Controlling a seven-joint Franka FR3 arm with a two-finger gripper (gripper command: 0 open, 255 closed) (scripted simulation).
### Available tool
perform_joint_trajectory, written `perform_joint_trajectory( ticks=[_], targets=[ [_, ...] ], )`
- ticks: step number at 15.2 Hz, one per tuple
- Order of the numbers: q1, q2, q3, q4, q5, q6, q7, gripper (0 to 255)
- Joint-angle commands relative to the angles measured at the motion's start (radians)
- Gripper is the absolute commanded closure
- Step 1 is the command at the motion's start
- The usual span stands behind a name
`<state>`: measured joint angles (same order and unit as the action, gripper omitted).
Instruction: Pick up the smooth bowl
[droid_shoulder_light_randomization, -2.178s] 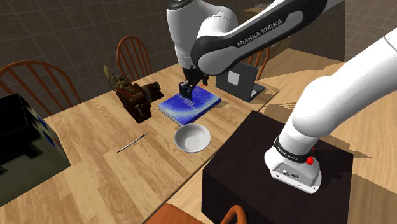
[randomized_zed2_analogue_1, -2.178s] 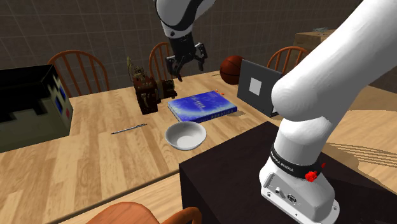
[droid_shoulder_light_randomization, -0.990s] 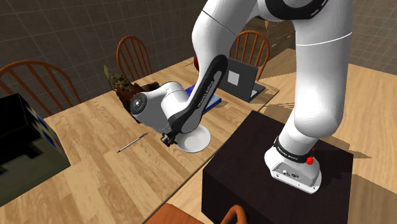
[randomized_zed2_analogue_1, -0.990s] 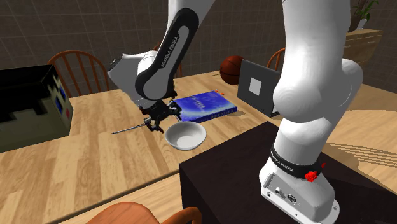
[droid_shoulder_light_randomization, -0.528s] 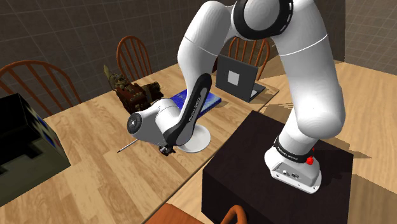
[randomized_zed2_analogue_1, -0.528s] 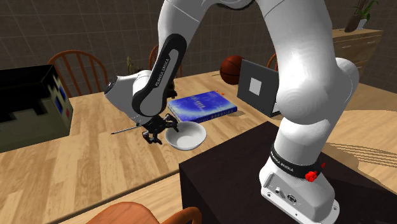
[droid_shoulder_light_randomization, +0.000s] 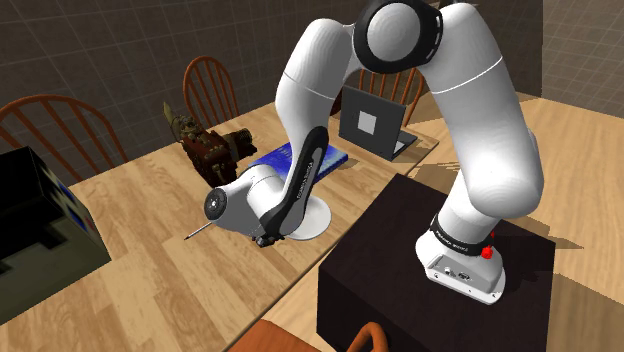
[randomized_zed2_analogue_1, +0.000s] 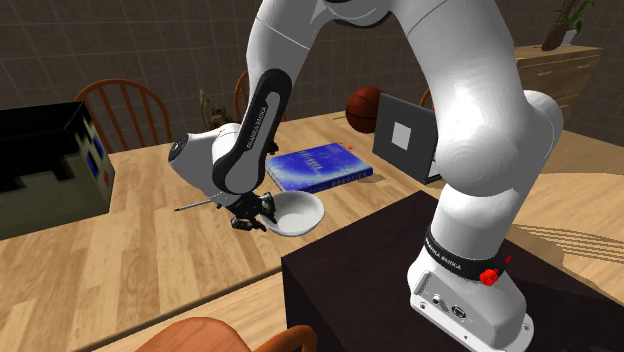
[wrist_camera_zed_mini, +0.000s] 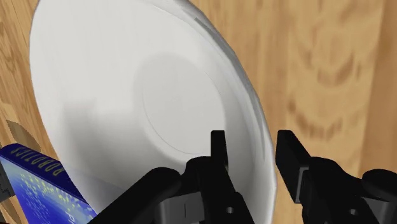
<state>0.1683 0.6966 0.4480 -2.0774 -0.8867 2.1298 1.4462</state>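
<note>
My black two-finger pincer (randomized_zed2_analogue_1: 250, 218) hangs low over the light wooden bench (droid_shoulder_light_randomization: 130, 215), at the rim of the smooth white round bowl (randomized_zed2_analogue_1: 298, 210). The bowl stands upright on the bench, near the edge that faces my dark box stand (droid_shoulder_light_randomization: 385, 260). A blue patterned book (randomized_zed2_analogue_1: 320, 166) lies flat just beyond the bowl.

In the wrist view the fingers (wrist_camera_zed_mini: 219, 153) stand apart and straddle the bowl's rim, one over the inner wall, the other outside it over bare wood. I cannot tell whether either pad touches the rim.

A thin grey pen (randomized_zed2_analogue_1: 195, 205) lies on the bench beside my wrist. A grey open laptop (droid_shoulder_light_randomization: 372, 125) stands beyond the book, near the bench's corner.
</note>
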Motion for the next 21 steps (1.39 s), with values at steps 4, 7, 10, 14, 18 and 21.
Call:
perform_joint_trajectory(
  ticks=[4,7,10,14,18,21],
  targets=[
    [0.001,0.001,0.000,0.001,-0.001,0.000,0.001,255],
    [0.000,0.001,0.000,0.000,-0.001,0.001,0.001,255],
    [-0.008,-0.026,0.011,-0.011,0.015,-0.010,-0.012,255],
    [-0.024,-0.078,0.033,-0.031,0.046,-0.030,-0.038,255],
    [-0.039,-0.129,0.055,-0.048,0.078,-0.052,-0.066,255],
    [-0.051,-0.167,0.072,-0.059,0.104,-0.068,-0.088,255]
  ],
)
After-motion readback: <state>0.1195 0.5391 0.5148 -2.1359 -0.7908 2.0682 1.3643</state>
